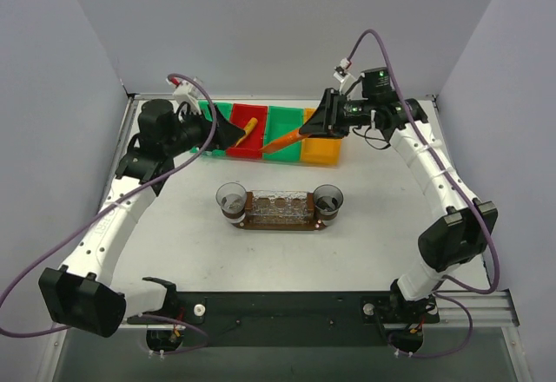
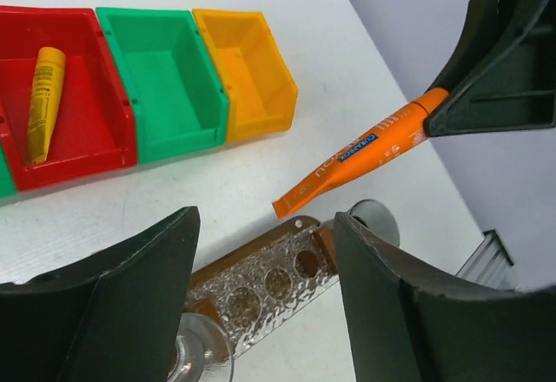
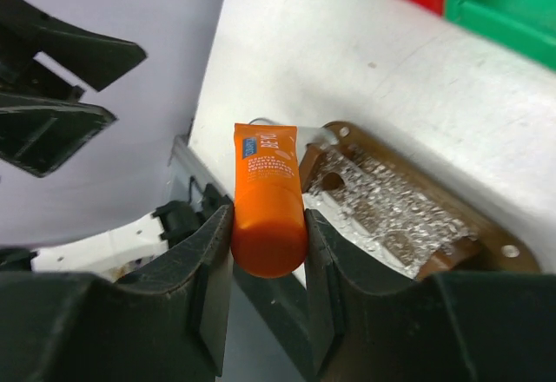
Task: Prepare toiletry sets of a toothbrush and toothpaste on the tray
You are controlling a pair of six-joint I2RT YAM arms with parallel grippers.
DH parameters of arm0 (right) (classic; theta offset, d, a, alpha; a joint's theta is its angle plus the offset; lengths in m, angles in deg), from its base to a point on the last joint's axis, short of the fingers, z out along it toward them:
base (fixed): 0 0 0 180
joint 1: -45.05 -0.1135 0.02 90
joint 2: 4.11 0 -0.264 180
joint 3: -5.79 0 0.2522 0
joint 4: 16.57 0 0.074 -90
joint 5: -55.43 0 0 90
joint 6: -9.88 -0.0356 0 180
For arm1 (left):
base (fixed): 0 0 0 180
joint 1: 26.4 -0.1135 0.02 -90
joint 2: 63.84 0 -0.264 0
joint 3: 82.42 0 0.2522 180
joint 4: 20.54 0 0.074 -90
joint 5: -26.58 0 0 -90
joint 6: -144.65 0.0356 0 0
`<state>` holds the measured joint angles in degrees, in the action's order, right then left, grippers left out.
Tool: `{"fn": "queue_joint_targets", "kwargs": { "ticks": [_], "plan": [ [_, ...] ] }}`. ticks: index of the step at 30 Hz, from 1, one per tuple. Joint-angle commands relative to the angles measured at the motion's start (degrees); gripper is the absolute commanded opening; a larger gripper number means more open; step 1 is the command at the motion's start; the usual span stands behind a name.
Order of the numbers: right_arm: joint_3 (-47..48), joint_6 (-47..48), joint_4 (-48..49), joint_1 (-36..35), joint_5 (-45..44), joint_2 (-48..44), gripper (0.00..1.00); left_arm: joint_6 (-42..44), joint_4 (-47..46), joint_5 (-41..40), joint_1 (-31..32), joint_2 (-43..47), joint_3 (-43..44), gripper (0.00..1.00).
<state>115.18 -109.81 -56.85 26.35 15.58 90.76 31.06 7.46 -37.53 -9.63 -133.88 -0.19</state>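
Right gripper (image 3: 268,236) clamps orange toothpaste (image 3: 265,182) by its cap end, mid-air over desk (image 1: 382,208), short of tray (image 1: 276,226). Left gripper (image 2: 265,265) apart, empty. Risk: narrow grip, so the tube could swivel or drop.

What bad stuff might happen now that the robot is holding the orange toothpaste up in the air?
1. The right pincer grips the orange toothpaste only at its cap end, so it might slip out or swing.
2. The tray has a cup at each end; lowering the toothpaste could knock one.
3. The open left pincer hangs close by, so the arms might bump.
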Motion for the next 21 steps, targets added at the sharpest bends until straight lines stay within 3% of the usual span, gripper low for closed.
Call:
{"fn": "queue_joint_targets", "kwargs": {
  "ticks": [1, 4, 9, 13, 21],
  "plan": [
    [1.3, 4.5, 3.8, -0.4, -10.0, -5.3, 0.0, -13.5, 0.9, -2.7, -3.0, -1.9, 8.7, 0.73],
    [2.0, 6.8, 5.3, -2.5, -19.5, -7.2, 0.0, -23.7, 5.1, -1.6, -6.7, -5.3, 9.8, 0.73],
    [-0.4, 10.3, 10.4, -6.3, -31.2, -10.9, 0.0, -37.1, -2.4, 4.9, -7.6, -6.0, 5.0, 0.74],
    [-3.3, 11.2, 16.0, -10.3, -36.3, -13.2, 0.0, -42.8, -8.9, 5.6, -7.5, -5.9, 2.6, 0.77],
    [-4.8, 15.5, 19.3, -18.2, -43.9, -14.5, 0.0, -50.2, -10.7, 3.3, -3.6, -7.9, 1.6, 0.78]
  ]
}}
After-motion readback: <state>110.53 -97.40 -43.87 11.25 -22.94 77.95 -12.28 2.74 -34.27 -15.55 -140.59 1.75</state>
